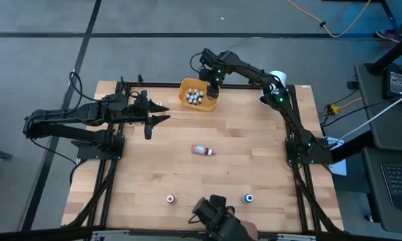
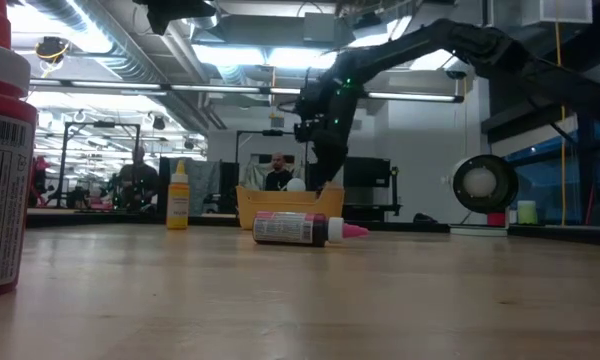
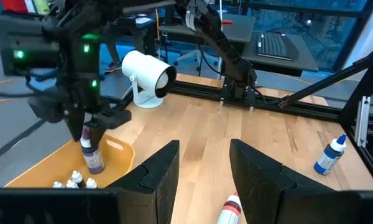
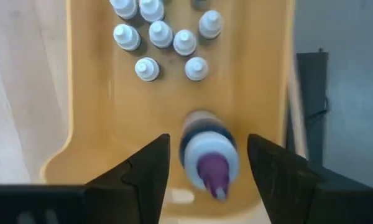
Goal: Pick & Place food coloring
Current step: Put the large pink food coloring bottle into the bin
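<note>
My right gripper (image 4: pixel 208 165) is open over the orange bowl (image 1: pixel 188 87) at the table's far edge, fingers pointing down. A purple-topped food coloring bottle (image 4: pixel 208 155) sits between its fingers with a gap on each side. From the left wrist view this bottle (image 3: pixel 93 155) stands just under the right gripper (image 3: pixel 87 132), its base inside the bowl (image 3: pixel 115 155). Several white-topped bottles (image 4: pixel 165 37) stand on the bowl's floor. My left gripper (image 3: pixel 202 180) is open and waits near the left side of the table (image 1: pixel 159 114), touching nothing.
A red bottle (image 1: pixel 202 150) lies on its side mid-table. A red-topped bottle (image 1: pixel 170 198) and a blue-topped one (image 1: pixel 248 198) stand near the near edge. A white cylinder (image 3: pixel 148 74) stands at the far right corner. A yellow bottle (image 2: pixel 178 196) stands left of the bowl.
</note>
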Robot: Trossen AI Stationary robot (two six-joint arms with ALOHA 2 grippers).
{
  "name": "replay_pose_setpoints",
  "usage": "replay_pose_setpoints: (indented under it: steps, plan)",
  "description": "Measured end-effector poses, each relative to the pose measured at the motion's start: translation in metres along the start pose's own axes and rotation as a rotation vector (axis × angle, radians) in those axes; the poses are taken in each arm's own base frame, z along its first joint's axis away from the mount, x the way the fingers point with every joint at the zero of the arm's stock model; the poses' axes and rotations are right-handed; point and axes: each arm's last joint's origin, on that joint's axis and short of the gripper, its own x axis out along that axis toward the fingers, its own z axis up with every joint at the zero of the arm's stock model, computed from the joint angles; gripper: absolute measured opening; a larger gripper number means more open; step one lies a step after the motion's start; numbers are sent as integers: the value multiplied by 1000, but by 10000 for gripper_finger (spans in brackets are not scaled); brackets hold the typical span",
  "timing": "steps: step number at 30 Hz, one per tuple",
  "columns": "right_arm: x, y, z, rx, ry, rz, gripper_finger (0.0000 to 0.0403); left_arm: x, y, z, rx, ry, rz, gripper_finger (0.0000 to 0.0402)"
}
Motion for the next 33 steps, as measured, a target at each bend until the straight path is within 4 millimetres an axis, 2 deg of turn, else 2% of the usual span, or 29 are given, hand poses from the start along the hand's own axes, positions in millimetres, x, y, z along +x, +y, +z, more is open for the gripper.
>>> replay_pose_setpoints:
  steps: [10, 15, 18, 21, 26, 29, 33]
  plan:
    - [-68, 34, -4, 7, 11, -15, 215, 0, 0, 0, 0, 0, 0, 139]
    - [-113, 63, -7, 20, -43, -6, 216, 0, 0, 0, 0, 0, 0, 139]
    - [-128, 89, -7, 19, -59, 32, 216, 0, 0, 0, 0, 0, 0, 139]
    - [-122, 126, -9, -15, -19, 74, 216, 0, 0, 0, 0, 0, 0, 139]
    - [-79, 186, -25, -75, 35, 127, 216, 0, 0, 0, 0, 0, 0, 139]
    - [-61, 206, -40, -98, -7, 131, 216, 0, 0, 0, 0, 0, 0, 139]
    - [-40, 220, -64, -72, 6, 160, 216, 0, 0, 0, 0, 0, 0, 139]
